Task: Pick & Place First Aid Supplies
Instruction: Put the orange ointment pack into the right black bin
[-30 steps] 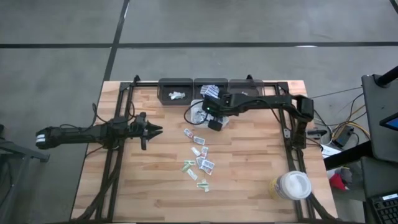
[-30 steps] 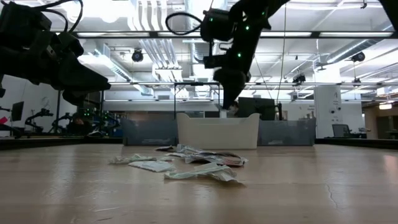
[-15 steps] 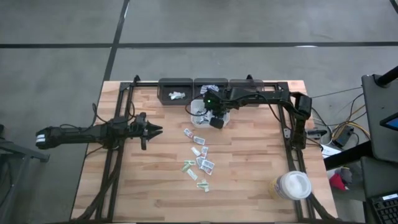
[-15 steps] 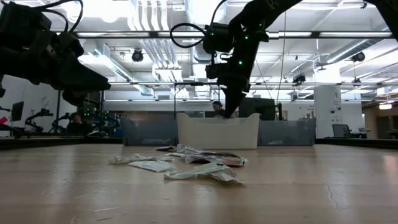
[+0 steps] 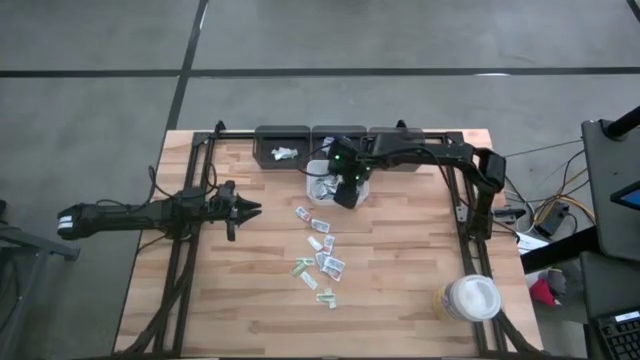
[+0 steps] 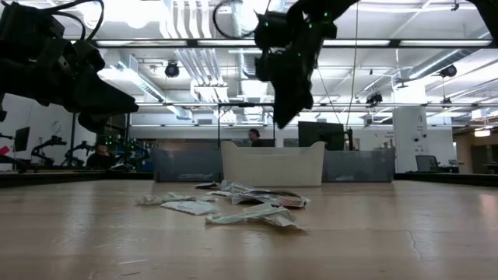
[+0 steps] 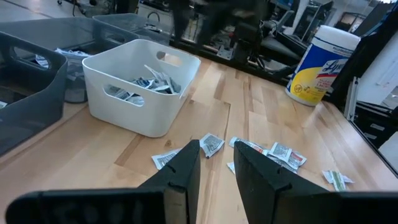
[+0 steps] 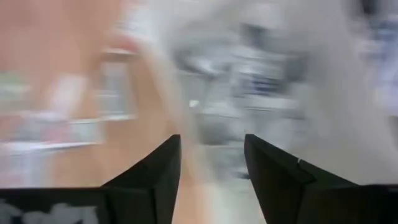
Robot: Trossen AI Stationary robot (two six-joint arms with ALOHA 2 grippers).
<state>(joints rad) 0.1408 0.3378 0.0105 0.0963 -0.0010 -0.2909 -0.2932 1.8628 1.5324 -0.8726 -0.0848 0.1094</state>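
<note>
Right gripper hangs open and empty above the white bin.

Its fingers stand spread with nothing between them, and in the low view the gripper hangs clear above the bin's rim; sachets already lie inside the bin. The remaining first aid supplies lie scattered on the wooden table nearer the front, the nearest close to the bin. The left gripper waits over the table's left side, fingers parted a little and holding nothing. The likely risk: the sachets are flat, thin and partly overlapping, so a pinch may slip off, lift two at once, or push one along the wood.
</note>
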